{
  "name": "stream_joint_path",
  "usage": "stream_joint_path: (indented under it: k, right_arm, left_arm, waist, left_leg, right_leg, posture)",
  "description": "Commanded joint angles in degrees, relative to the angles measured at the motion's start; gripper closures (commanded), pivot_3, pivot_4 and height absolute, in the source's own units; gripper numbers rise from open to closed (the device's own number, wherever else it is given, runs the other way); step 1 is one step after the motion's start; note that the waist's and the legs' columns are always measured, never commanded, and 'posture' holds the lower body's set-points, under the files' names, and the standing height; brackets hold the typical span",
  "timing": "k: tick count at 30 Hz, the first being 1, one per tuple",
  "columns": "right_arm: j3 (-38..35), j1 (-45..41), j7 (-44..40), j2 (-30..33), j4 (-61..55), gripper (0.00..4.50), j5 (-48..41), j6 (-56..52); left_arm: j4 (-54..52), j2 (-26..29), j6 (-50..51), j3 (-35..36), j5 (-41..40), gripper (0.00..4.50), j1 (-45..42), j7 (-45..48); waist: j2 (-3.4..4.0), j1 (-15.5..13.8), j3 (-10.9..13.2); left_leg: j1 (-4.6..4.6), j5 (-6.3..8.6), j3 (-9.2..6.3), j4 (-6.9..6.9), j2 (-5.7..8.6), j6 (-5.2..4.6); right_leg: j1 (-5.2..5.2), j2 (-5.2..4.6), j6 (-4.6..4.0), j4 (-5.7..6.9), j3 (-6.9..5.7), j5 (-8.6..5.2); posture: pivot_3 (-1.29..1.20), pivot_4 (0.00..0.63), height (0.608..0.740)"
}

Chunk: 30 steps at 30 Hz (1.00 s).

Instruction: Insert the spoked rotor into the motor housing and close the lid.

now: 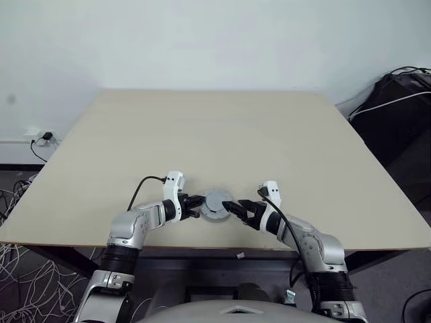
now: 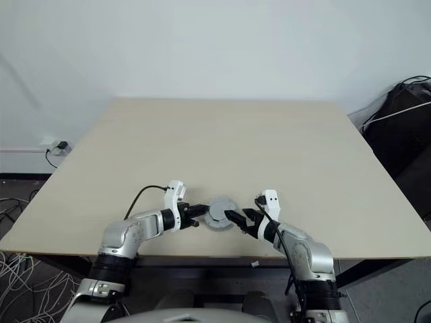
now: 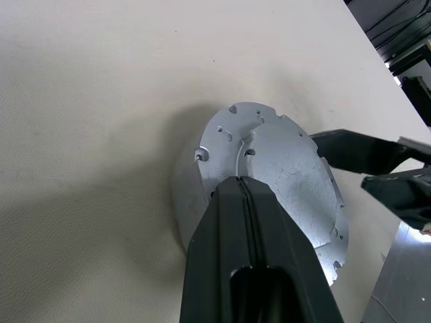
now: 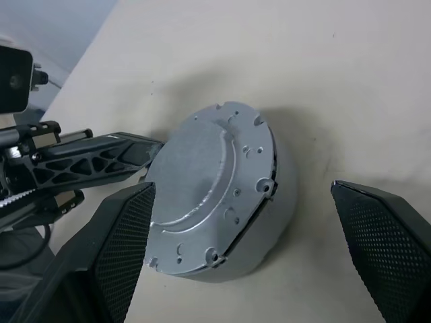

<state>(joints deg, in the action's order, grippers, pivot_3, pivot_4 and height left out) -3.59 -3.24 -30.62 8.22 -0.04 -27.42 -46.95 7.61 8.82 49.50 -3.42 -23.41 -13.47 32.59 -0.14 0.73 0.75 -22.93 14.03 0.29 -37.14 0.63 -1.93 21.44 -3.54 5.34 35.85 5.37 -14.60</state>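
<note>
A bare beige table (image 1: 222,134) stands against a pale wall (image 1: 202,40). Black bags and cables (image 1: 397,101) sit off its far right corner, tangled wires (image 1: 20,269) lower left.

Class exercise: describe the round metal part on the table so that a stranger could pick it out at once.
Start at the pale wooden table and look along its near edge, between the robot's two arms. There sits a round silver-grey motor housing, lid on, flanked by the shut left hand and the open right hand. Nothing else there is silver.

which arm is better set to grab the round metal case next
Right, probably. The right tool stands wide open just to the right of the silver case, so it only needs to move in and close. The left tool is shut, its tip against the case's rim, so it could only steady it.
</note>
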Motion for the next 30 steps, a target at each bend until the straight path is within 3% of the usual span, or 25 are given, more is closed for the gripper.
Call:
stream_joint_path:
  k: [1,9,18,24,30]
  right_arm:
    - [-0.8,-1.3,1.3,-0.8,1.4,0.03,-1.1,-0.5]
    - [1.3,-1.5,0.3,-1.4,2.3,0.03,-2.4,-3.7]
    - [-3.5,-2.6,-0.3,-3.2,1.6,0.03,-12.6,-16.7]
    - [-8.3,-4.2,2.7,-6.4,5.3,0.03,-14.6,-17.6]
    - [-8.7,-4.8,2.4,-8.8,5.7,0.03,-16.9,-19.3]
  left_arm:
    - [1.5,-0.6,1.4,-2.4,0.5,4.50,1.2,0.0]
    - [1.3,-0.6,1.4,-2.4,0.5,4.50,1.4,0.0]
    - [1.1,-0.5,1.4,-2.4,0.7,4.50,1.6,-0.1]
    - [0.6,-0.5,1.6,-2.3,0.7,4.50,1.8,-0.1]
    - [0.5,-0.5,1.8,-2.3,0.8,4.50,1.9,-0.1]
  waist:
    - [0.01,0.0,0.0]
    - [0.04,0.3,-0.1]
    - [0.04,0.4,-0.1]
    - [0.04,0.9,-0.1]
    - [0.05,1.5,-0.1]
  left_leg:
    - [0.00,0.00,0.00,0.01,0.00,0.00]
    - [0.00,0.00,0.01,0.01,0.00,0.00]
    - [0.00,0.01,0.00,0.05,-0.01,0.00]
    - [-0.01,0.01,0.00,0.09,-0.02,0.01]
    - [0.00,0.01,0.00,0.07,-0.03,0.01]
  right_leg:
    - [0.00,0.00,0.00,0.00,0.00,0.00]
    - [0.00,0.00,0.00,0.00,0.00,0.00]
    - [0.02,0.00,-0.03,-0.01,-0.01,-0.02]
    - [0.05,0.03,-0.03,-0.01,-0.01,-0.03]
    - [0.03,0.02,0.03,0.01,-0.01,0.01]
  posture:
    - [0.00,0.000,0.740]
    - [0.00,0.000,0.740]
    - [0.00,0.000,0.740]
    - [0.00,0.000,0.740]
    - [0.00,0.000,0.740]
